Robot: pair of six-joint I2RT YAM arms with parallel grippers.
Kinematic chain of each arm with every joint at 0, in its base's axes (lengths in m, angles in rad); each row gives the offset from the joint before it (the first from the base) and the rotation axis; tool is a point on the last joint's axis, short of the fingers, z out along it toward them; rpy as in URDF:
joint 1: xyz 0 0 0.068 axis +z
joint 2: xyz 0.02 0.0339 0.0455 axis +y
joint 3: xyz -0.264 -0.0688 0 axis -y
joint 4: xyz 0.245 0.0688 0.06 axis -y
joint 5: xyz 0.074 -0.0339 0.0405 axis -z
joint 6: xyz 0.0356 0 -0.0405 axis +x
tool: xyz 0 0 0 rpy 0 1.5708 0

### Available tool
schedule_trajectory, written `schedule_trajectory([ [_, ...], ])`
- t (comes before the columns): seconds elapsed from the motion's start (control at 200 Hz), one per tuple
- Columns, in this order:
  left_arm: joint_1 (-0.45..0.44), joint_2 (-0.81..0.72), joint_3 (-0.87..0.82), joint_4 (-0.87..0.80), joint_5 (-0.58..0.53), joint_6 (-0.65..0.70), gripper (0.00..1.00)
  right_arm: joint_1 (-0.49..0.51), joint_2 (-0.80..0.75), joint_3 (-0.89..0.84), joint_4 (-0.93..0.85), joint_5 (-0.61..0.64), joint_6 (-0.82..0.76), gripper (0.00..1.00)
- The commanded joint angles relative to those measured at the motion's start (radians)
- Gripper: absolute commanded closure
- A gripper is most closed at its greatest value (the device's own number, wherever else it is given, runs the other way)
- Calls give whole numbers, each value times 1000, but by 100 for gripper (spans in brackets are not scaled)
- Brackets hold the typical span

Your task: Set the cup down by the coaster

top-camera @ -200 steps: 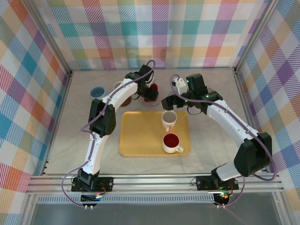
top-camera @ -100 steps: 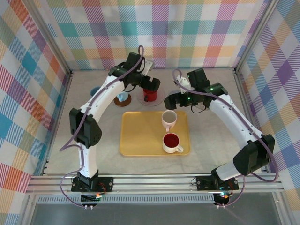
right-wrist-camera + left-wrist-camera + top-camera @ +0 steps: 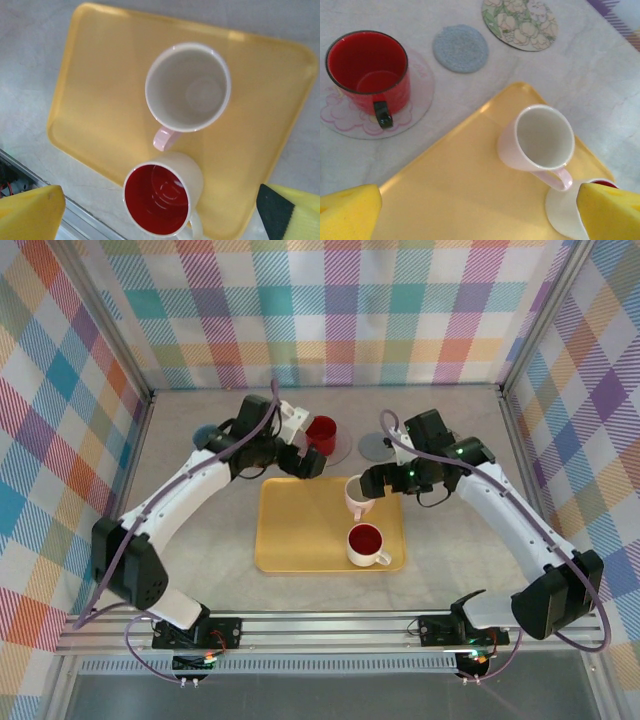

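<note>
Worktop (image 3: 455, 550) seen from above: pale, with a yellow tray (image 3: 300, 540) at its middle and both my arms reaching in over it. My left hand (image 3: 306, 466) hangs above the tray's far left corner, fingers spread and holding nothing. My right hand (image 3: 370, 484) hangs just over a pale pink cup (image 3: 356, 498) at the tray's far right, also spread wide and empty. A white cup with a red inside (image 3: 366, 543) stands on the tray just nearer to me. Beyond the tray a red cup (image 3: 322, 432) stands upright on a clear coaster (image 3: 340, 450), and a grey coaster (image 3: 374, 447) lies bare beside it to the right. Left wrist view: my two yellow fingertips (image 3: 347, 212) sit at the bottom corners, far apart, with tray between them. The red cup rests on the clear coaster, which has faint pink flowers; the grey coaster lies just beside it, and a floral coaster (image 3: 520, 22) lies past that. The pale pink cup is upright on the tray. Right wrist view: my yellow fingertips (image 3: 30, 212) stand wide at the bottom corners. Both tray cups sit upright and close together, the pink one's handle pointing at the red-lined one.
</note>
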Motion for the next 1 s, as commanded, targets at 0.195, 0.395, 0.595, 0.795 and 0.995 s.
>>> schedule_trajectory([
  [0.195, -4, -220, -257, 230, 107, -23, 0, 60, -40, -129, 28, -1, 111, 6],
  [0.395, -12, -261, -338, 169, 115, 9, 0, 92, -29, -198, 103, 31, 156, 12],
  [0.595, -12, -263, -335, 99, 109, 26, 0, 105, -6, -230, 164, 44, 188, 14],
  [0.795, -15, -301, -386, 135, 99, 30, 0, 107, 46, -214, 176, 40, 177, 14],
  [0.995, -15, -297, -412, 116, 78, 65, 0, 112, 101, -192, 190, 40, 183, 15],
])
